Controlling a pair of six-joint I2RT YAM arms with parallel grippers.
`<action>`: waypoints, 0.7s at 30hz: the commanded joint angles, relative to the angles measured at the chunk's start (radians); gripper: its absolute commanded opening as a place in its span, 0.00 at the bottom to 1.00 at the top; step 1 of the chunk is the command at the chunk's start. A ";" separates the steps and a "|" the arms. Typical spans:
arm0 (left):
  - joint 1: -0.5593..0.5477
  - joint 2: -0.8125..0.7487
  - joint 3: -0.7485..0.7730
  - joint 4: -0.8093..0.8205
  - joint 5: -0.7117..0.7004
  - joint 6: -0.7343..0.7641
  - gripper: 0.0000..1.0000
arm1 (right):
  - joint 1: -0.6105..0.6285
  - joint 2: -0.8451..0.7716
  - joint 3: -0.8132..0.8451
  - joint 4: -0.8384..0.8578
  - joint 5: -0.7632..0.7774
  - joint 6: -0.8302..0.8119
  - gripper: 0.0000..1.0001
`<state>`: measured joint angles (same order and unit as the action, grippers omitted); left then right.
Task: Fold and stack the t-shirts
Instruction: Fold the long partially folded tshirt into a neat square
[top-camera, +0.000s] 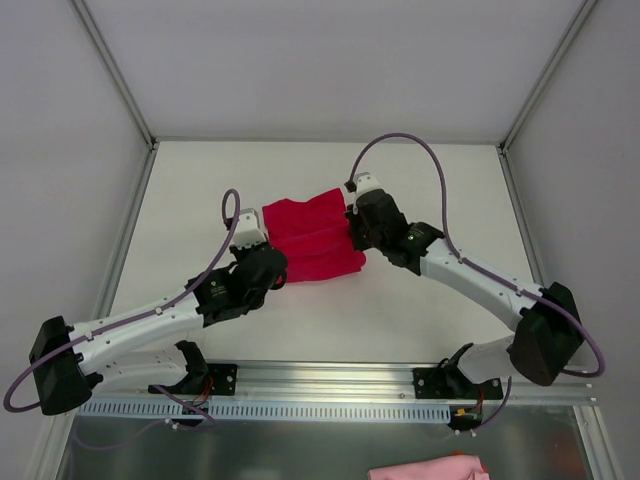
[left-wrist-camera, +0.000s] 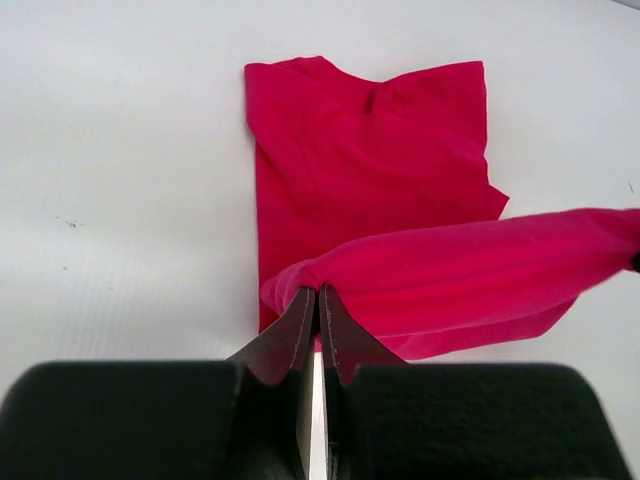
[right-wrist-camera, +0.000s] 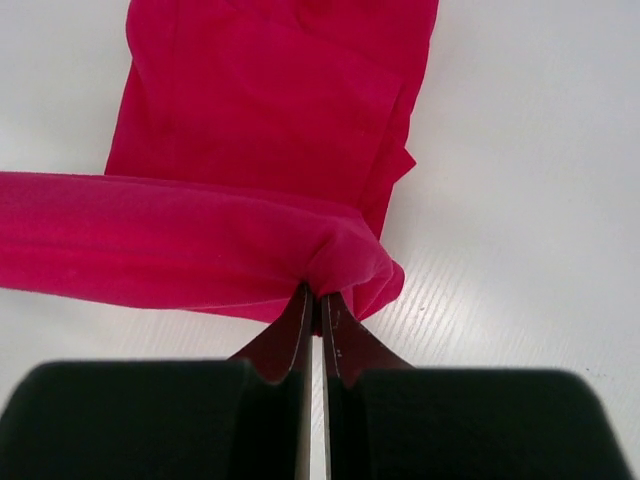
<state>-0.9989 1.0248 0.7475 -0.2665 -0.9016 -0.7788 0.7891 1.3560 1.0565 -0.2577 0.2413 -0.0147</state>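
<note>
"Where was the t-shirt (top-camera: 312, 238)?"

"Mid-table (top-camera: 420, 310), between the two arms, partly folded."

"And the fingers?"

"Both pairs were clenched on cloth. The left gripper (left-wrist-camera: 317, 296) pinched one end of a raised fold and the right gripper (right-wrist-camera: 312, 292) the other. The fold stretched crosswise between them. The flat part lay ahead of both, its length running away from the fingers, the collar seemingly farthest. Neither arm looked nearer."
</note>
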 joint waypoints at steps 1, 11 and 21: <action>0.023 0.003 0.039 0.033 -0.040 0.052 0.00 | -0.039 0.080 0.098 0.034 -0.097 -0.073 0.01; 0.169 0.098 0.036 0.148 0.055 0.125 0.00 | -0.093 0.226 0.204 0.035 -0.140 -0.122 0.01; 0.307 0.271 0.104 0.254 0.159 0.196 0.00 | -0.172 0.276 0.296 0.015 -0.203 -0.162 0.01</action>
<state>-0.7204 1.2739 0.8009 -0.0658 -0.7578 -0.6384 0.6453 1.6081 1.2930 -0.2466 0.0532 -0.1390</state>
